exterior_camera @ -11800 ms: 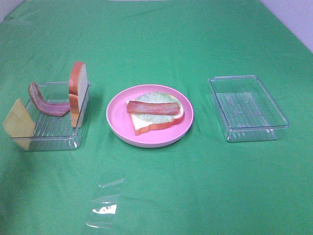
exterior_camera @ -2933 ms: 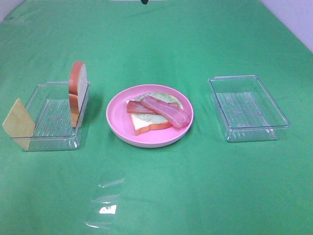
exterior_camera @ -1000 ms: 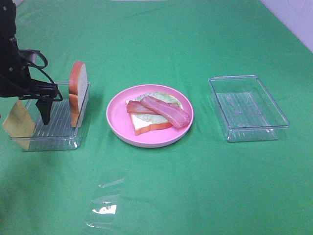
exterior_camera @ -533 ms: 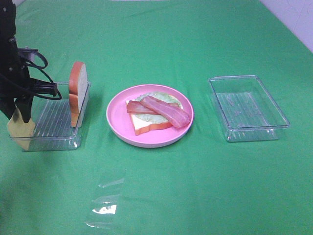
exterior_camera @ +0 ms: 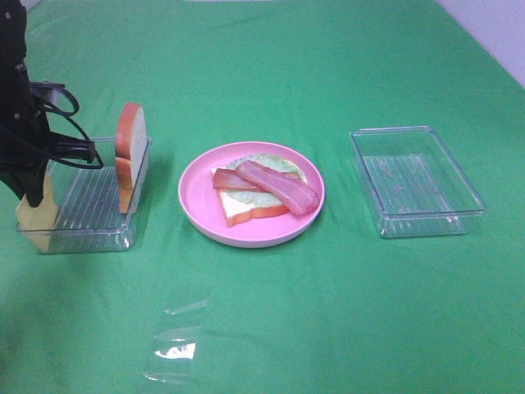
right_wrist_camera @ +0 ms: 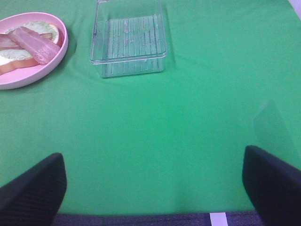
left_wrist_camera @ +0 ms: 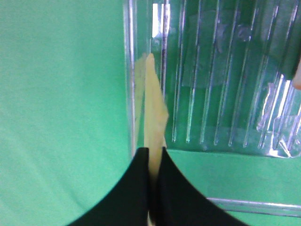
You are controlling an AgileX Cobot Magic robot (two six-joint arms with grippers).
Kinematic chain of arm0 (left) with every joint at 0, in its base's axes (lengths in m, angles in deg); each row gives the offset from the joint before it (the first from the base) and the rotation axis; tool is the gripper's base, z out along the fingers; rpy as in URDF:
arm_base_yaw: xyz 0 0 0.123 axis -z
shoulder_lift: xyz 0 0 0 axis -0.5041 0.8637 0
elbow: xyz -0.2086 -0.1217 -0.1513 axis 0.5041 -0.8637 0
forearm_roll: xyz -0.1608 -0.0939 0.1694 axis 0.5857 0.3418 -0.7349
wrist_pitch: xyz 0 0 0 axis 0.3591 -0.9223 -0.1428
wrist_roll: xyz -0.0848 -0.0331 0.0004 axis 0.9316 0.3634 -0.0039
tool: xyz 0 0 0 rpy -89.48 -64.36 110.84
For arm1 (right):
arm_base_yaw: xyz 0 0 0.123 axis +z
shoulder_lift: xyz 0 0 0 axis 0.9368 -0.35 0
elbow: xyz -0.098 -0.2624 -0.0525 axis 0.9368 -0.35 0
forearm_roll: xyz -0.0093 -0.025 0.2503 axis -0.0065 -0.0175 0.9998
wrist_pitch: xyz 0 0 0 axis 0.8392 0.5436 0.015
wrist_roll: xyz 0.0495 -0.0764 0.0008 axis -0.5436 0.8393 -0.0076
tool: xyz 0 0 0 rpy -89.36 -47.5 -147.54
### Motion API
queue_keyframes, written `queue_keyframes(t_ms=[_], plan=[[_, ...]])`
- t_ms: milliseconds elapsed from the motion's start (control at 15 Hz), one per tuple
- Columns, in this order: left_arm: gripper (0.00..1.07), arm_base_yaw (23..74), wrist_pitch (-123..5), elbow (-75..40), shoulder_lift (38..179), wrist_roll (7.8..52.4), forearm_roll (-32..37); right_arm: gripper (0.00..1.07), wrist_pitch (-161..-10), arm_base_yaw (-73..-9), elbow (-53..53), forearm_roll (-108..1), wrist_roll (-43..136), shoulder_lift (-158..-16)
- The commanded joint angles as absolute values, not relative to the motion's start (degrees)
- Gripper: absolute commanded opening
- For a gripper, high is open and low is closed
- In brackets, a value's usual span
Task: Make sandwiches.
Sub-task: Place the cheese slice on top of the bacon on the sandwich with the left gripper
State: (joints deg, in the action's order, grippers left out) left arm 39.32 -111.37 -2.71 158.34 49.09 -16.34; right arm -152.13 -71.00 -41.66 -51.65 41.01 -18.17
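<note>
Cheese square stands on edge at the 9 o'clock wall of the left tray, long axis upright, pinched by the closed left end effector. Bread slice stands upright along the tray's 3 o'clock wall. Right end effector is open over bare green tabletop.

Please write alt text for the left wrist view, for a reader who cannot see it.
The left gripper, its black jaws shut, pinches the edge of a thin yellow cheese square standing against the wall of a clear ribbed plastic tray. Green cloth fills the rest of the picture.
</note>
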Motion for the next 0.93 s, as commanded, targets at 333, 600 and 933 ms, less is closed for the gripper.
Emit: queue_keyframes(t_ms=[333,600,933], plan=[[0.0,39.4,-119.4,12.3,151.2,48.3,-14.7,0.98,-151.9,-71.1,-41.8,-51.6,41.1,-16.6],[0.0,40.1,-122.8,23.6,149.9,47.0,-8.5,0.98,-151.9,-71.1,-41.8,-51.6,41.1,-16.6],[0.0,48.5,-116.8,27.4,150.5,44.5,0.5,0.98,-151.9,-71.1,-41.8,-51.6,41.1,-16.6]])
